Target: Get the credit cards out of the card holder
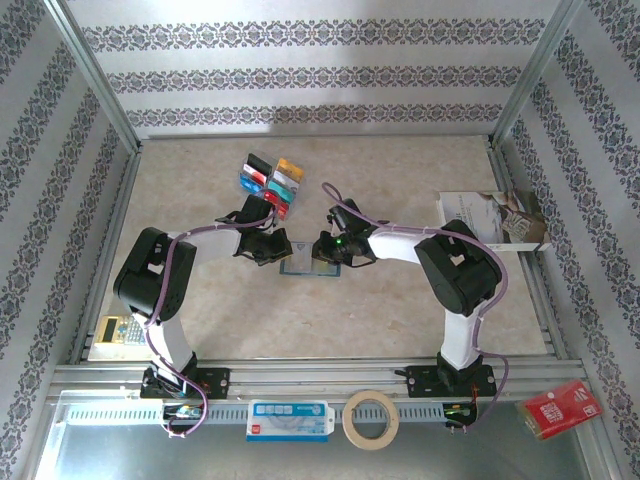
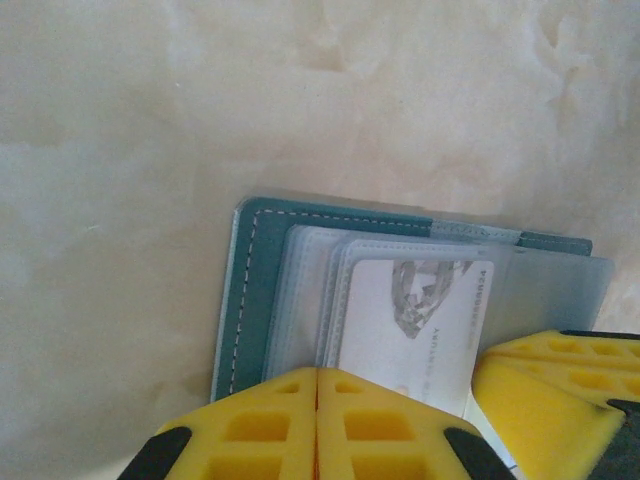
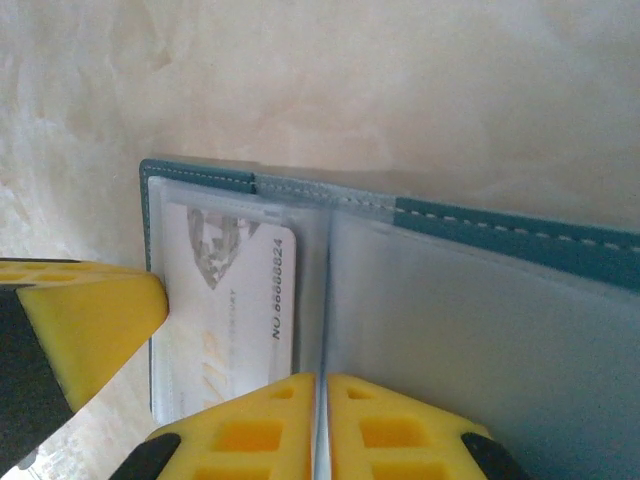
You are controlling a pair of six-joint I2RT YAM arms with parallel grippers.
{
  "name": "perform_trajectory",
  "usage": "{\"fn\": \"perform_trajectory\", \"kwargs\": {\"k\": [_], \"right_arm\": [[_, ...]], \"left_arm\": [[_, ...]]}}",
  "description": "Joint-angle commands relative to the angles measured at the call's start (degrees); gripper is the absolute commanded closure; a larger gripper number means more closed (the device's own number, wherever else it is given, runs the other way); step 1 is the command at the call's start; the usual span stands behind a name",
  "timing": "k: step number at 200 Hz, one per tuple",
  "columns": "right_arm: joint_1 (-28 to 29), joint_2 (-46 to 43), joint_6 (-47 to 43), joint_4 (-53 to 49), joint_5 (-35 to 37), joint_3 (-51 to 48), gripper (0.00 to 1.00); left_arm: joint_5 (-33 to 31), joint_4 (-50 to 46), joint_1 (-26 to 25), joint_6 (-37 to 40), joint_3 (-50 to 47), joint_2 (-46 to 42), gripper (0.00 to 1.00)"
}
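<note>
So, left gripper (image 2: pixel 318 425) first: its two yellow fingers are pressed flat together with no gap. They sit at the left side of the open card holder (image 2: pixel 255 290). I can't tell from its wrist camera if anything thin is caught in that seam.

The right gripper (image 3: pixel 320 430) is slightly open, and it's lined up with one of the card holder's clear inner sleeves (the sleeve's edge runs straight into the line between the pads). Each wrist camera also catches a yellow finger of the other gripper poking in from the side, so the two are working right next to each other.

Inside the holder there's a white card (image 2: pixel 420 320) with a diamond graphic and a printed number. It's tucked in a slot on the side nearer the left gripper, under the clear plastic.

From above, the holder lies flat on the pale marbled table (image 1: pixel 330 320), roughly mid-table, between the two grippers. A bunch of loose credit cards (image 1: pixel 270 180) (black, gold, blue, teal, red, silvery) is laid out in two short rows just beyond the left gripper.

Further out, a white-and-brown booklet (image 1: pixel 495 218) sits at the right edge. A roll of tape (image 1: pixel 370 418) and a red packet (image 1: pixel 560 408) are down on the near rail.
</note>
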Motion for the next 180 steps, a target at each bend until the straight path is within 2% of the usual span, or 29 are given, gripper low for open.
{"fn": "perform_trajectory", "kwargs": {"k": [1, 63, 180], "right_arm": [[-0.53, -2.62, -0.81, 1.22, 0.79, -1.05, 0.84], [-0.54, 0.07, 0.68, 4.72, -4.52, -0.34, 0.83], [-0.66, 1.21, 0.86, 0.97, -0.44, 0.14, 0.82]], "left_arm": [[-3.87, -3.03, 0.63, 0.42, -2.30, 1.76, 0.91], [-3.72, -3.03, 0.70, 0.47, -2.46, 1.65, 0.91], [-3.65, -3.03, 0.67, 0.53, -2.55, 1.57, 0.90]]}}
